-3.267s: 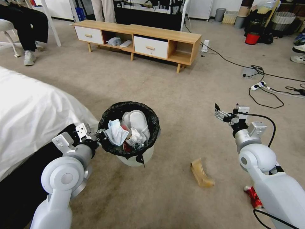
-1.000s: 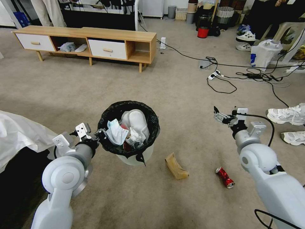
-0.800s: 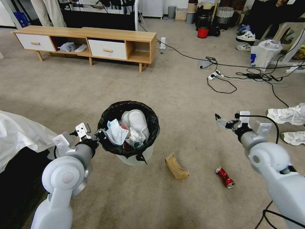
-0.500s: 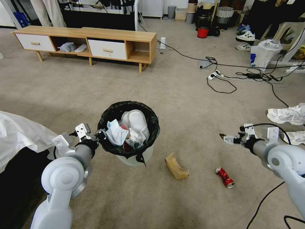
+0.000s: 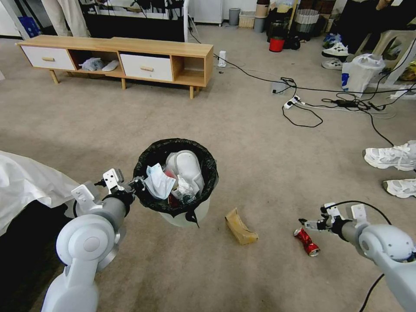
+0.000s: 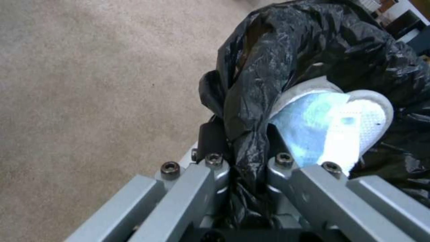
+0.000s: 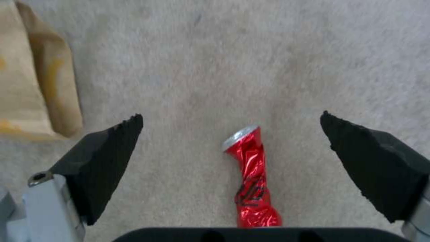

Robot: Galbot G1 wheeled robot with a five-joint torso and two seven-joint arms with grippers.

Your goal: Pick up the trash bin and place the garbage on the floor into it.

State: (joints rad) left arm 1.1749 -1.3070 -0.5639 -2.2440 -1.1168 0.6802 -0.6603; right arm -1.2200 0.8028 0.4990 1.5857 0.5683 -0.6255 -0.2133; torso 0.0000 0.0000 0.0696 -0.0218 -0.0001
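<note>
The trash bin (image 5: 184,214), white with a black liner, hangs off the floor (image 5: 242,143); my left gripper (image 5: 135,184) is shut on its rim. The liner's fold (image 6: 251,111) sits pinched between that gripper's fingers (image 6: 215,168), beside a pale blue mask (image 6: 327,131). Inside the bin lie the mask (image 5: 158,181), tissues and a white shoe. Garbage on the carpet: a crushed red can (image 5: 307,242) and a torn brown cardboard piece (image 5: 240,226). My right gripper (image 5: 308,224) is open, low over the can. The can (image 7: 252,178) lies between and below its spread black pads (image 7: 105,158).
A low wooden cabinet (image 5: 117,58) stands at the back left. Cables and a power strip (image 5: 303,97) trail across the carpet at the right, near white sneakers (image 5: 390,158) and a white plastic bag (image 5: 362,73). A white sheet (image 5: 26,186) is at my left.
The view swung right at first. Since then my right arm has dropped down toward the red can, its gripper staying open. The left gripper and the bin have held still.
</note>
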